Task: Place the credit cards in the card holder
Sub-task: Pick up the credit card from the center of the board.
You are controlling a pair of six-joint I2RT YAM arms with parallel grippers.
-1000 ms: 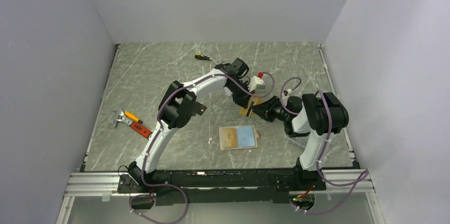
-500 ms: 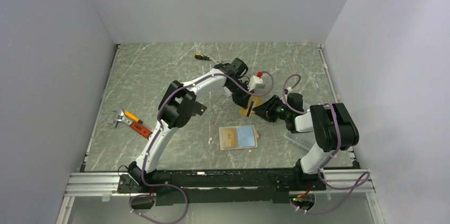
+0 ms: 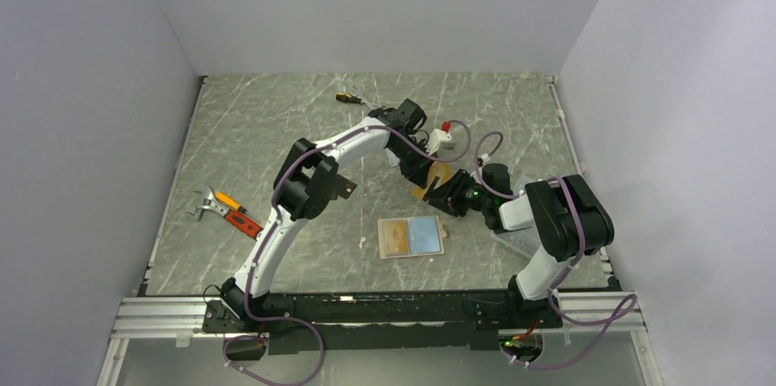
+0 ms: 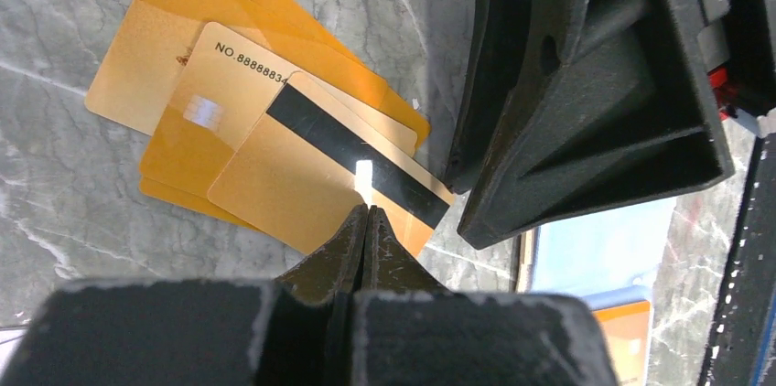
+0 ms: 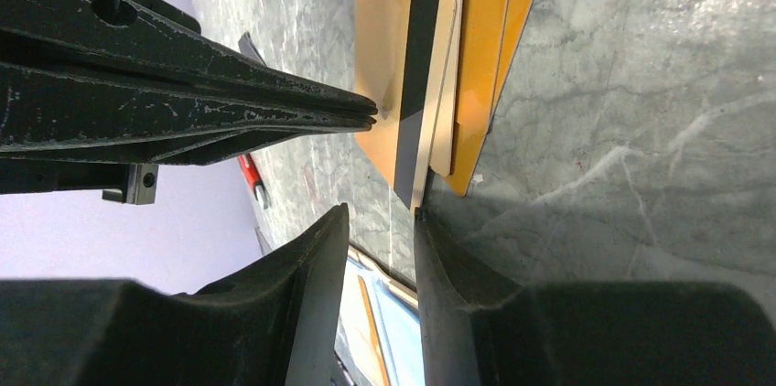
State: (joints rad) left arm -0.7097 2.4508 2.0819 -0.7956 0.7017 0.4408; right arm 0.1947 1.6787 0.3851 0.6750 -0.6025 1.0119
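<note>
Several orange-gold credit cards (image 4: 265, 130) lie fanned in a pile on the table. The top one (image 5: 407, 66) shows a black magnetic stripe. My left gripper (image 4: 367, 214) is shut, and its tips press down on that top card. My right gripper (image 5: 382, 212) is open with a narrow gap, low at the pile's near edge, one fingertip touching the top card's corner. It fills the right of the left wrist view (image 4: 586, 93). The card holder (image 3: 412, 237) lies open in front of the pile, orange and blue panels up, with no gripper on it.
A clear plastic box (image 3: 512, 241) lies under the right arm. A white part with a red cap (image 3: 444, 137) sits on my left gripper's wrist. A screwdriver (image 3: 346, 98) lies at the back, and orange-handled tools (image 3: 224, 208) lie at the left.
The right arm has swung its elbow down and right, and its gripper has turned and edged in toward the card pile. The left gripper has stayed on the cards.
</note>
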